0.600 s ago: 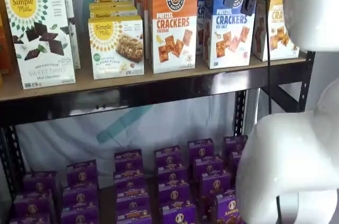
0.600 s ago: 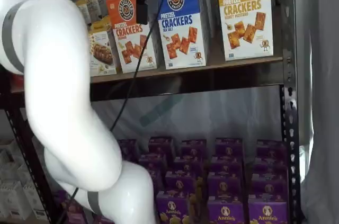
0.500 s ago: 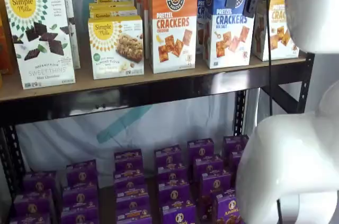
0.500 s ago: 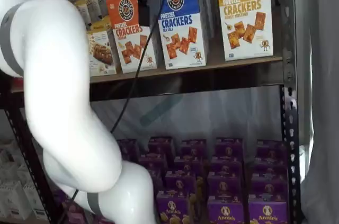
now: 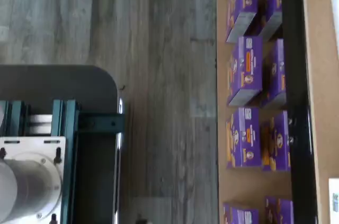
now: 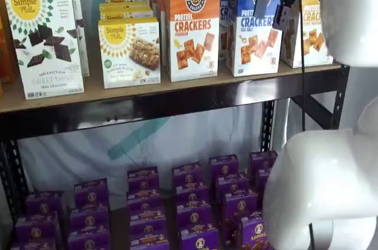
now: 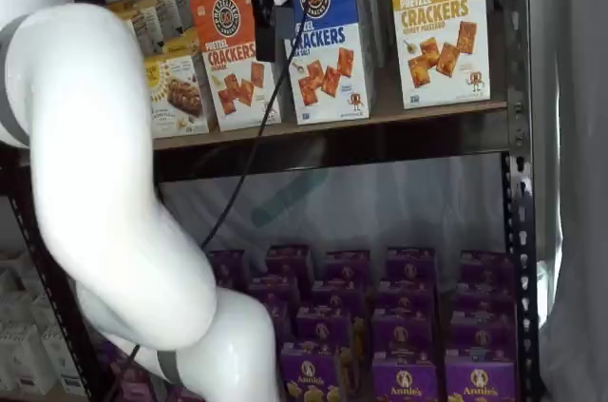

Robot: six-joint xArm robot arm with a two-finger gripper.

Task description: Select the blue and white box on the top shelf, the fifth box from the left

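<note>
The blue and white box (image 6: 251, 49) (image 7: 332, 69) stands upright on the top shelf (image 6: 147, 101) (image 7: 380, 126), between an orange-topped and a yellow-topped cracker box. In a shelf view my gripper (image 6: 273, 9) hangs in front of the box's upper right part. Its two black fingers are open, with the box face showing in the gap and nothing held. In a shelf view the gripper (image 7: 264, 17) is seen side-on, just left of the box's front. The wrist view shows neither the box nor the fingers.
The orange-topped Cheddar box (image 6: 192, 25) and the yellow-topped box (image 7: 442, 22) flank the target. Simple Mills boxes (image 6: 44, 43) fill the shelf's left. Small purple boxes (image 6: 189, 203) (image 5: 244, 70) crowd the lower shelf. The white arm (image 6: 331, 185) (image 7: 104, 183) and a black cable (image 6: 301, 55) stand in front.
The open gripper has come down a little and shifted sideways toward the blue and white box's face. The boxes have not moved.
</note>
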